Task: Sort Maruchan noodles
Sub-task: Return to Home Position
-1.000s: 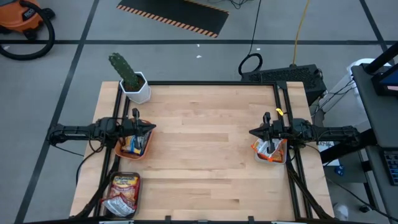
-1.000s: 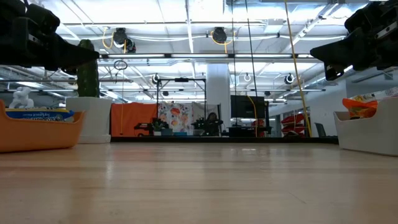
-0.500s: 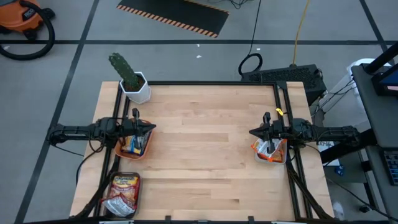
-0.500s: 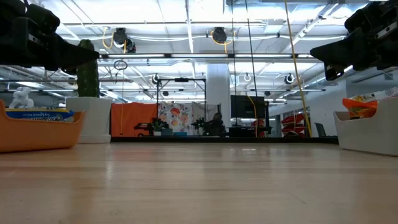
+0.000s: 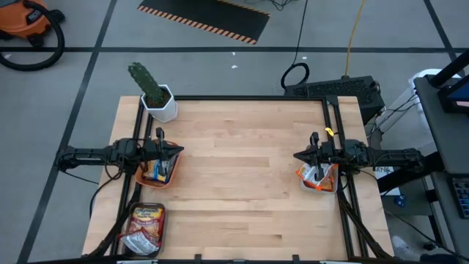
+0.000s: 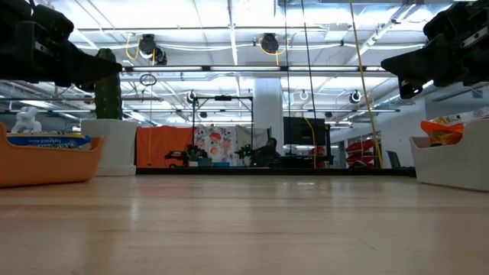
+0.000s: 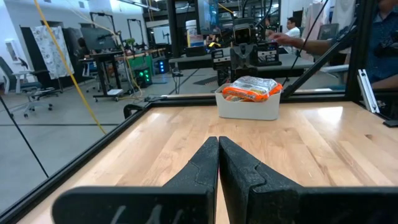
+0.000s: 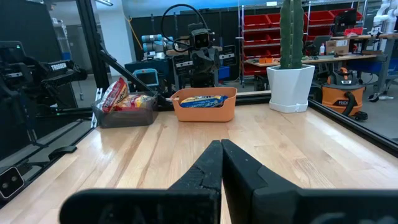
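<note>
The Maruchan noodles lie sorted in three containers. Blue-white packets [image 8: 202, 99] fill an orange bowl [image 5: 156, 174] at the table's left side. Dark red packets [image 5: 145, 220] sit in a grey tray [image 8: 127, 115] at the near left corner. Orange packets [image 7: 250, 89] rest in a white tray [image 5: 319, 180] at the right side. My left gripper [image 5: 180, 151] hovers level above the orange bowl, shut and with nothing in it. My right gripper [image 5: 295, 155] hovers level above the white tray, also shut and holding nothing. The shut fingers show in the left wrist view [image 7: 218, 146] and the right wrist view [image 8: 221, 149].
A cactus in a white pot [image 5: 157, 99] stands at the far left corner. The wooden table top [image 5: 242, 183] lies bare between the two arms. A black frame rail [image 5: 249, 97] runs along the far edge. A person's arm [image 7: 305, 42] shows beyond the table's right side.
</note>
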